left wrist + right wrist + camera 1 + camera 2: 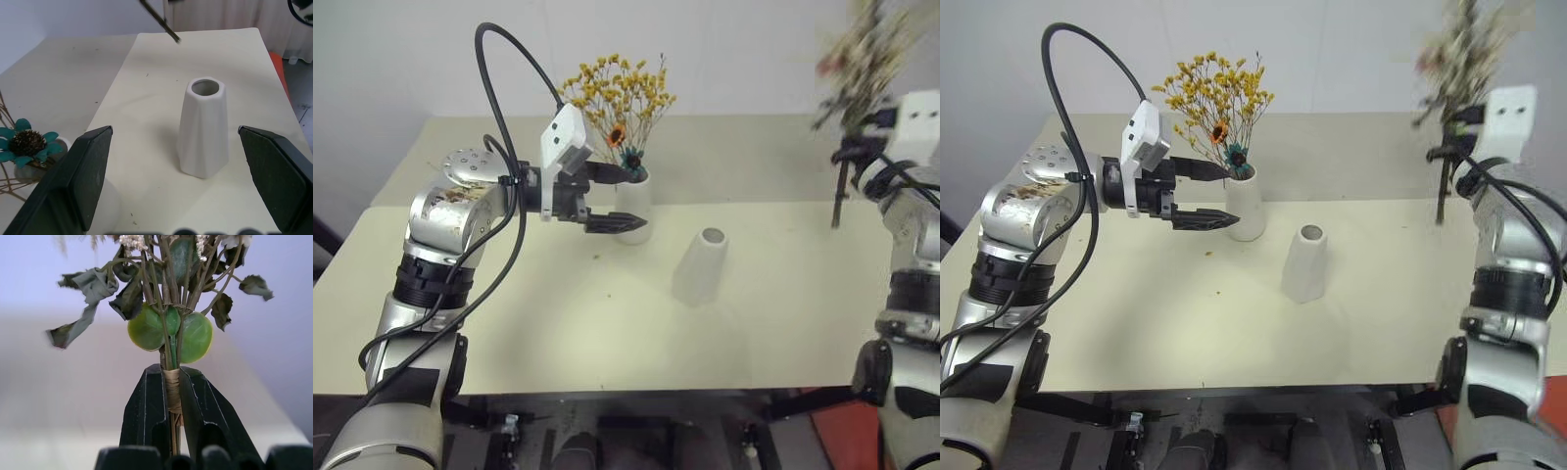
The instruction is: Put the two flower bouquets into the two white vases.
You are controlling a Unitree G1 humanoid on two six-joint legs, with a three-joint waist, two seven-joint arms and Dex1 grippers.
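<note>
A pale cream table (558,323) with a smooth matte top carries two plain white vases, both tapered from a wide base to a narrow round mouth. The far vase (1246,211) holds the yellow bouquet (1214,98), a spray of tiny dry yellow-orange blossoms on thin brown stems, with a small orange flower and a teal-petalled one with a dark spiky centre at the mouth. The empty vase (700,266) stands upright nearer the middle of the table, its sides faintly faceted. The left gripper (617,199) hovers level beside the filled vase, its two flat black fingers spread wide with nothing clamped. The right gripper (171,401) is raised above the right edge of the table, its black wedge-shaped fingers closed tight on the second bouquet (171,328), pinching the stems at a wrap of tan twine. Above the grip sit two round glossy green leaves, crumpled grey-green leaves and cream sprigs; the thin dark stem end hangs below the gripper, clear of the table.
</note>
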